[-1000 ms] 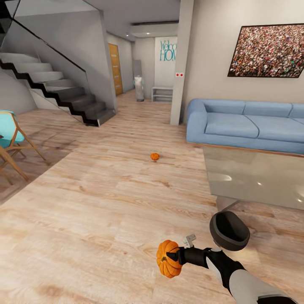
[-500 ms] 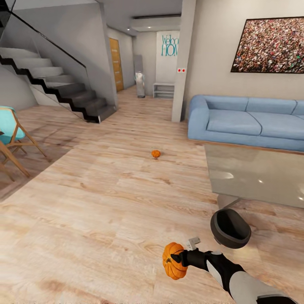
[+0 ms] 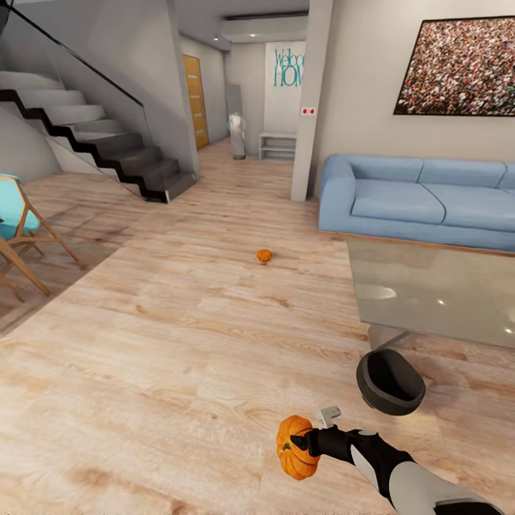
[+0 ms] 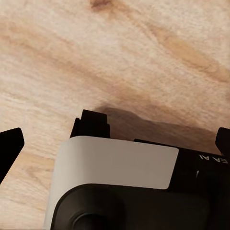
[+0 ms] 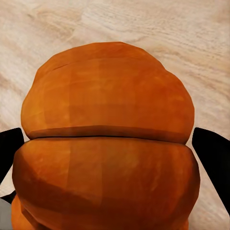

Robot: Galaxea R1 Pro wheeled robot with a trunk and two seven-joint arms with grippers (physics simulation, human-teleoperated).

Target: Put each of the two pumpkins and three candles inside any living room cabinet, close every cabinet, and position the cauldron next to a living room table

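Right wrist view: held pumpkin [image 5: 108,143] seen close, its orange ribs bulging between two dark fingers [image 5: 213,158] that press its sides; wood floor [image 5: 191,28] behind it.
Right gripper: in the head view the right gripper [image 3: 299,445] is closed around that pumpkin [image 3: 295,447], holding it above the floor [image 3: 157,357] at the end of the black-and-grey arm [image 3: 400,476].
Left wrist view: dark finger tips [image 4: 9,146] sit at opposite edges of the picture, so the left gripper [image 4: 115,143] stands wide apart with nothing between; beyond it, a white-and-black part of the robot [image 4: 120,184] and pale floorboards [image 4: 143,52].
Cauldron: black round cauldron [image 3: 390,383] on the floor just beyond the right arm, close beside the base of the glass coffee table.
Second pumpkin: small orange pumpkin [image 3: 264,255] resting alone on the floor farther out, well apart from the held one.
Sofa: blue sofa [image 3: 422,204] behind the glass coffee table, against the wall under a large framed picture [image 3: 461,68].
Far left: wooden chair with a teal seat [image 3: 18,229], then a dark staircase [image 3: 100,143].
Far end: hallway with a wooden door [image 3: 194,107].
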